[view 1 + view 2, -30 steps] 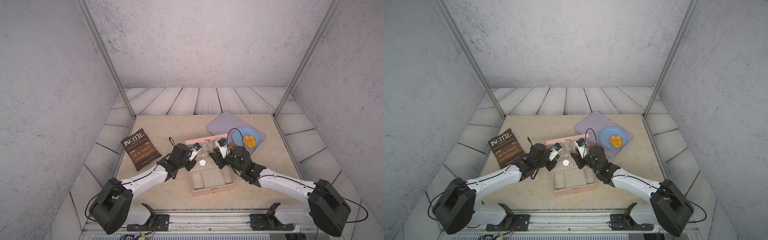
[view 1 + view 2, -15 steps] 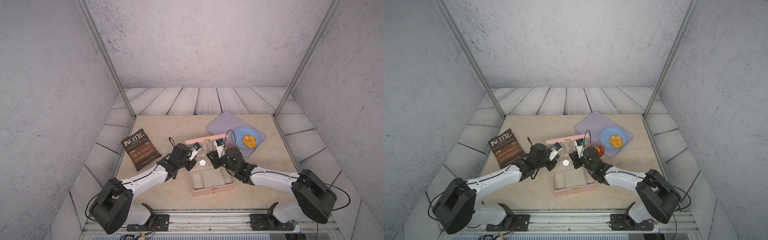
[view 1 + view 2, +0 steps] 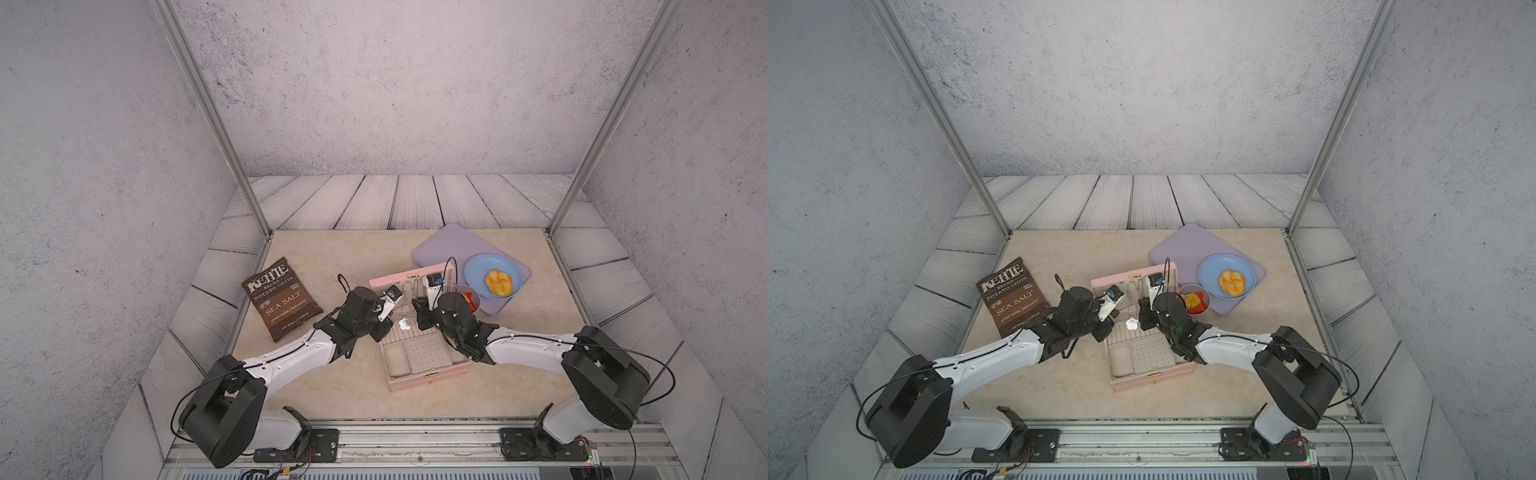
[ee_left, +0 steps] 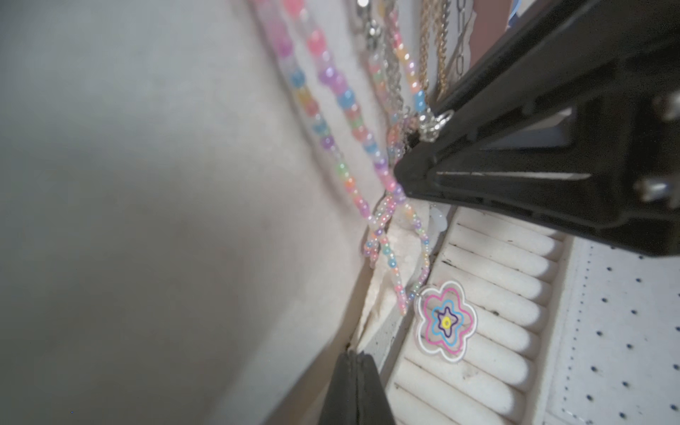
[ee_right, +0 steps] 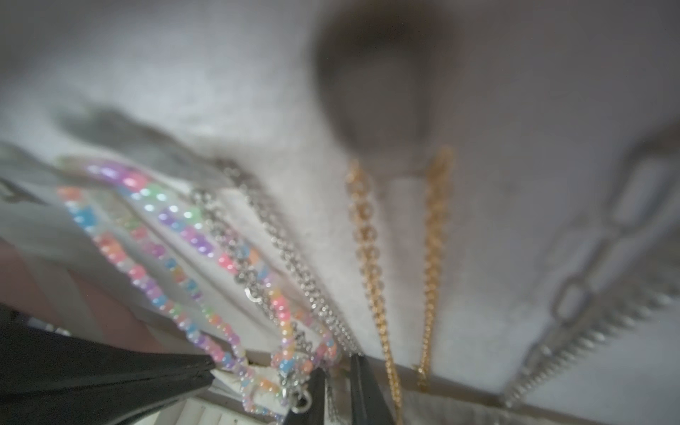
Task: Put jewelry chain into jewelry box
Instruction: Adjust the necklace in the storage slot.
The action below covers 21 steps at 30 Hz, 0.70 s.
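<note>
R gripper [image 5: 336, 390] jaws narrowly apart round silver chain [image 5: 294, 265] at jewelry box [image 3: 428, 374] lid, L gripper [image 4: 355, 371] shut; next: pinch, tuck inside.

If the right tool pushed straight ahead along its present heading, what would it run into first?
Probably the cream-lined inside of the jewelry box lid: the right tool points at it closely, straddling a silver rhinestone chain hanging there. Depth is blurred, so the chain may touch first.

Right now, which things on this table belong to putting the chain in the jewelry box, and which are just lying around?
Job: jewelry box, jewelry chain.
Lying about: chip bag, blue plate, purple tray, small bowl.
</note>
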Tool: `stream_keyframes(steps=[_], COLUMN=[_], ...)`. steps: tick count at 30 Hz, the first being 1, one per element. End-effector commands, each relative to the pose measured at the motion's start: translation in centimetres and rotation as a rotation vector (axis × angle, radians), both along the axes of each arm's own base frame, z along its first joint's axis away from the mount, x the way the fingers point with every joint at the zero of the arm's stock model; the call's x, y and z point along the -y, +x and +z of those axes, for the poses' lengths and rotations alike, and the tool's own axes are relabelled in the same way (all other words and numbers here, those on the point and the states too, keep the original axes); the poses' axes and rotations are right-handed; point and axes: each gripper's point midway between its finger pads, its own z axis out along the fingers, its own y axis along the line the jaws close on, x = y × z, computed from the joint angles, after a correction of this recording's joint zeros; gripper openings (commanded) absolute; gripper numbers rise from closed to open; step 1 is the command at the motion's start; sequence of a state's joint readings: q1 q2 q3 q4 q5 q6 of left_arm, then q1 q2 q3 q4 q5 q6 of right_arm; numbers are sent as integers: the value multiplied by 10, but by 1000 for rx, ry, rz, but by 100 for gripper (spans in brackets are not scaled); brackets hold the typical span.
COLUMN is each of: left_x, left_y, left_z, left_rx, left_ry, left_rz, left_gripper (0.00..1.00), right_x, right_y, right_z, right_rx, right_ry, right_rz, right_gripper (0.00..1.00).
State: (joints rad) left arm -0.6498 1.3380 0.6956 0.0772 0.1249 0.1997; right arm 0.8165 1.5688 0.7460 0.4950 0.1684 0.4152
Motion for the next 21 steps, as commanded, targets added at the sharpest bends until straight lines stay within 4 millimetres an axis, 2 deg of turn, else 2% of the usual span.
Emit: stream_keyframes(steps=[1,5,8,15,17,21], left_x=[20,21,19,10,10,10], left_y=[-3,0,5,11,11,10], left_z=[21,28,29,20,19,18], left_rx=[14,13,10,-17,-20,-24], left_ry=[-116,-166,-173,-153,-157,-158], left_rz=[-48,-23,6,61,61,56], left_gripper=[0,0,0,0,0,0], right_x=[6,8,14,28,26,10], right_y=[17,14,8,-21,-30,-41], right_z=[3,-4,2,29,35,54], right_rx=[37,23,40,77,110,184], right_ry=[7,-6,-14,-46,-49,-64], right_rz=[-92,-88,-77,17,78,217], right_gripper=[17,17,18,37,38,30])
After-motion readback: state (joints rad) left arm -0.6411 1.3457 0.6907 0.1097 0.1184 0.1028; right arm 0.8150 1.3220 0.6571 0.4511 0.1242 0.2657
